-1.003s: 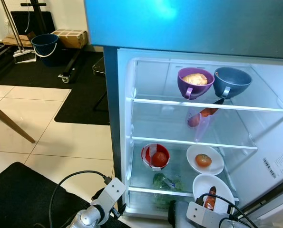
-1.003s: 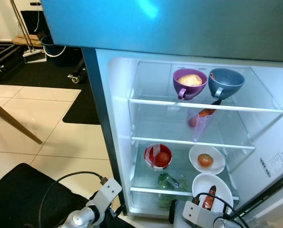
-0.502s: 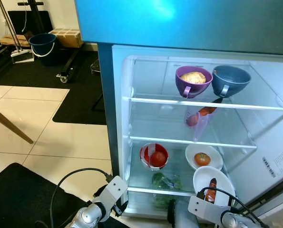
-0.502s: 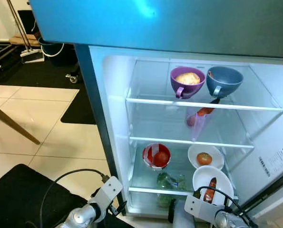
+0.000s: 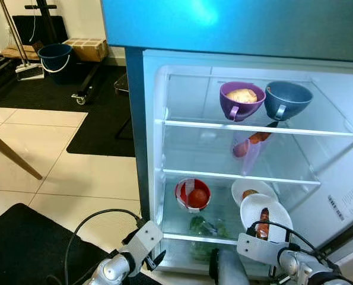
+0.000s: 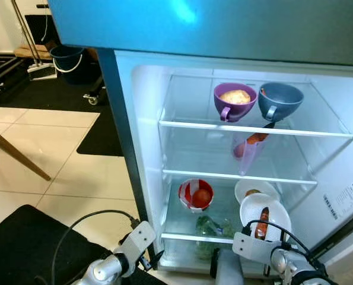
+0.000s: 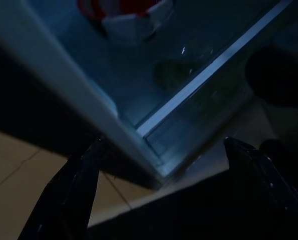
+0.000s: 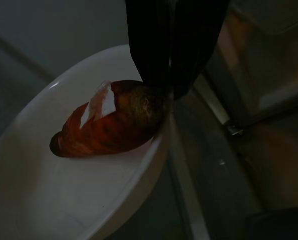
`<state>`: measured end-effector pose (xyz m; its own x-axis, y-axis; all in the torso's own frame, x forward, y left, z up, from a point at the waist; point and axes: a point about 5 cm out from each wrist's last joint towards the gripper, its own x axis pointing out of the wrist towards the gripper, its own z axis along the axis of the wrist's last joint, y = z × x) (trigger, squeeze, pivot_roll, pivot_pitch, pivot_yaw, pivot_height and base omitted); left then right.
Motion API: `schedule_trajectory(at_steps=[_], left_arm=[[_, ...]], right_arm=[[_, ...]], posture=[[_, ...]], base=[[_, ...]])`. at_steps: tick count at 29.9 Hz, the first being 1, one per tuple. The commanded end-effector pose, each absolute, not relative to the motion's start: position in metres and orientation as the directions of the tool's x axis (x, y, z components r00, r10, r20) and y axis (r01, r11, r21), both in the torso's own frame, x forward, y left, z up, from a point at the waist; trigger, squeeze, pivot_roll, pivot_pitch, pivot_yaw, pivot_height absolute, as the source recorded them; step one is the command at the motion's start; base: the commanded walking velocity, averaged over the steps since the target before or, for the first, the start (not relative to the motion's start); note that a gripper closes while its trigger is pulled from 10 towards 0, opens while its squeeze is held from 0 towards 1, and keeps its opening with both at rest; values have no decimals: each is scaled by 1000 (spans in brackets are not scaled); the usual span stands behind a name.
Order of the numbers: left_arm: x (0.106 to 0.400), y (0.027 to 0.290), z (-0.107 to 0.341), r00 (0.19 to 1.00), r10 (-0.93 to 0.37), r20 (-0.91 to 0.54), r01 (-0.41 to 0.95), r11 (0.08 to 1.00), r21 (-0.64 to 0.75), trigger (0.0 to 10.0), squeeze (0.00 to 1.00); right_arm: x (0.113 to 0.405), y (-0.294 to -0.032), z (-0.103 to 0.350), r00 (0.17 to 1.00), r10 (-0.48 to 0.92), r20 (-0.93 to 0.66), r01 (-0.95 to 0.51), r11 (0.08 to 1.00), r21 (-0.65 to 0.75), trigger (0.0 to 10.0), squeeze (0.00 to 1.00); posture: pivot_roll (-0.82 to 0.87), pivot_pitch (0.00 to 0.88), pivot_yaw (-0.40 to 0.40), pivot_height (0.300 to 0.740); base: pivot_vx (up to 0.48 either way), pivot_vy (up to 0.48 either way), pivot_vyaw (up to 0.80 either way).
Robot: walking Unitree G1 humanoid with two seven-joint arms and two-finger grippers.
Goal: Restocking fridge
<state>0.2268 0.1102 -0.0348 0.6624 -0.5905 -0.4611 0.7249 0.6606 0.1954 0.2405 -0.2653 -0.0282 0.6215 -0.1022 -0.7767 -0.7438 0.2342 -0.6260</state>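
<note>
So the right gripper [image 8: 171,75] has its fingers pinched on the near rim of the white bowl [image 5: 265,211], the one with the reddish sweet potato [image 8: 108,120] lying in it. In the left eye view that bowl sits at the lower right of the frame, hovering at the front of the fridge's bottom shelf [image 5: 194,238], just in front of and partly overlapping the second white bowl [image 5: 247,191]. What matters next, I'd say: the bowl stretches away from the jaws into the fridge, with the potato's long axis running the same way, away from the fingers, so a tilt could slide it. The left gripper [image 7: 159,165] hangs low at the lower left with its fingers spread, near the fridge's bottom edge, holding nothing.
</note>
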Motion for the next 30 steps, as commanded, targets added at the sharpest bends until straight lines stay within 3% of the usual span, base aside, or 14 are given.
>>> schedule_trajectory(at_steps=[1,15,30], left_arm=[[227,102,-30,660,-621,-423,737,646,201,10000,0],[215,101,-28,620,-696,-362,780,595,192,10000,0],[229,102,-9,648,-714,-266,762,602,241,10000,0]], right_arm=[[242,-268,-25,624,-104,-775,-746,217,-630,10000,0],[247,-278,-15,589,-104,-801,-780,186,-598,10000,0],[258,-286,21,541,-26,-841,-836,92,-541,10000,0]], posture=[[20,0,-50,488],[22,0,-51,488],[10,0,-48,488]], base=[[0,0,0],[0,0,0],[0,0,0]])
